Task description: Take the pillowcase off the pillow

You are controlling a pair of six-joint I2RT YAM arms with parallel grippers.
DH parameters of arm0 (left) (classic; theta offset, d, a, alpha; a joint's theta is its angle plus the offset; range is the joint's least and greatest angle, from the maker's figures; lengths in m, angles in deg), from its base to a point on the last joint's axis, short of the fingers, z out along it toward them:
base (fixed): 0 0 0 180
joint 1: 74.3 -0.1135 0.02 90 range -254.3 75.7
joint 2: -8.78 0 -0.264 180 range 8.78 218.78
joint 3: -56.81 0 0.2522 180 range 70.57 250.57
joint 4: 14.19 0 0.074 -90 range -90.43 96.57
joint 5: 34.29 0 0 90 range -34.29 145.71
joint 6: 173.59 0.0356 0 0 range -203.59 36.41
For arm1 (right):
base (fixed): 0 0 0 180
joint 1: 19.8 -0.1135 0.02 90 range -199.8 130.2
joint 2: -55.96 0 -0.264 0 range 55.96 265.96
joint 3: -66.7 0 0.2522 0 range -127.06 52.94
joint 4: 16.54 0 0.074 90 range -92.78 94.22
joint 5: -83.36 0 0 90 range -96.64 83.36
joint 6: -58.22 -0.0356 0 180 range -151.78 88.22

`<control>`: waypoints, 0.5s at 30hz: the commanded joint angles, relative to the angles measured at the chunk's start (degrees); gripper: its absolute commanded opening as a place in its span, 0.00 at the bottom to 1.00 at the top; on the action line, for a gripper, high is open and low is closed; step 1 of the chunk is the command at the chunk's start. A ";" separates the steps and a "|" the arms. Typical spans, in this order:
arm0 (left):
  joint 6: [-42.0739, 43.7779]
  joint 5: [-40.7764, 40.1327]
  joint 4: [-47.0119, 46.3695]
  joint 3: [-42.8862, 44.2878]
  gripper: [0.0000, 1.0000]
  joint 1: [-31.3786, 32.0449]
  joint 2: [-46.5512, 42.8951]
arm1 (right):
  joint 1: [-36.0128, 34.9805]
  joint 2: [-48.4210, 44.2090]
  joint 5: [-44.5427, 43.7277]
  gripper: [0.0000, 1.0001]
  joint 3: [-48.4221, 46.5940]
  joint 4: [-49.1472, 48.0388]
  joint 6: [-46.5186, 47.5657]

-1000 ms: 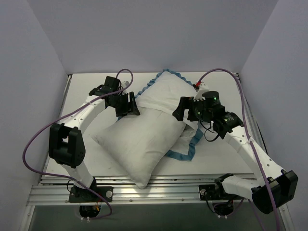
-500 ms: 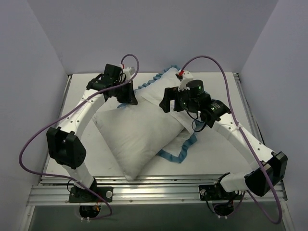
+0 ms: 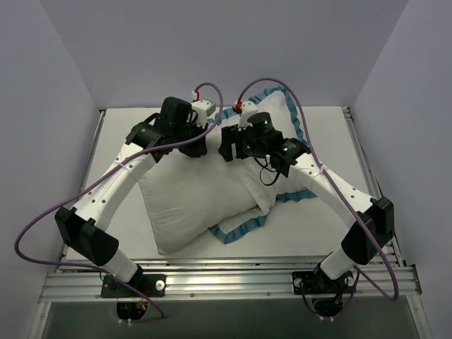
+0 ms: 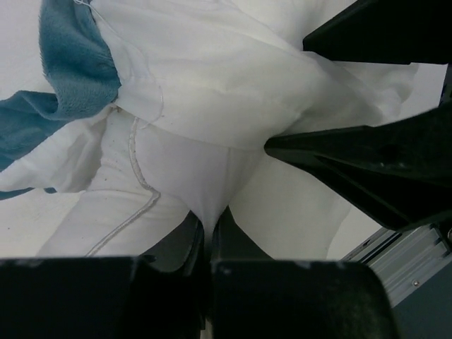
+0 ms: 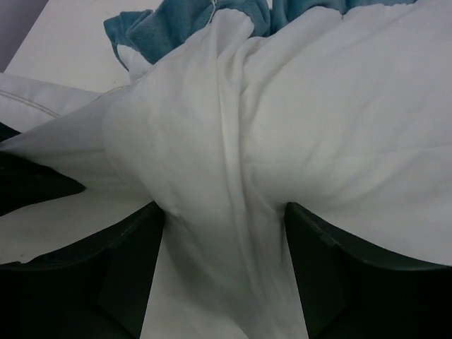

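I read: left jaws clamped on a pillow (image 4: 206, 173) fold | right jaws open — astride the bunched pillowcase (image 5: 191, 113)

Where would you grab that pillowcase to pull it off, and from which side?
Pinch the pillowcase by its loose white fabric near the blue trim at the far end, coming down from above. There it bunches into a raised fold thin enough for two fingers; the right gripper straddles one. The pillow sticks out near-left, so pulling far-right should probably slide the cover off.
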 commanded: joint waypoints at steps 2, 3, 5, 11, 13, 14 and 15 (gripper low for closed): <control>1.21 -1.35 -4.28 1.92 0.02 0.18 -4.91 | -0.98 1.42 -5.59 0.55 -1.21 -1.33 0.45; 1.21 -1.35 -4.28 1.83 0.02 0.18 -5.18 | -0.89 1.34 -6.92 0.37 -0.51 -1.24 0.45; 1.21 -1.53 -4.28 1.48 0.02 0.18 -6.14 | -0.80 1.34 -10.61 0.20 -0.16 -0.37 1.06; 0.07 -4.33 -1.55 0.16 0.02 0.09 -10.17 | 5.95 0.90 -18.89 0.00 0.28 3.23 -0.24; -1.24 -6.00 -0.15 -0.80 0.02 -0.08 -12.63 | 12.08 -0.50 -18.80 0.00 0.81 3.59 -2.97; -1.77 -6.53 0.55 -1.07 0.02 -0.17 -13.61 | 14.47 -0.95 -18.37 0.00 0.72 4.11 -3.93; -2.73 -7.06 1.69 -1.42 0.02 -0.43 -14.57 | 17.01 -1.38 -17.41 0.00 0.38 4.82 -5.07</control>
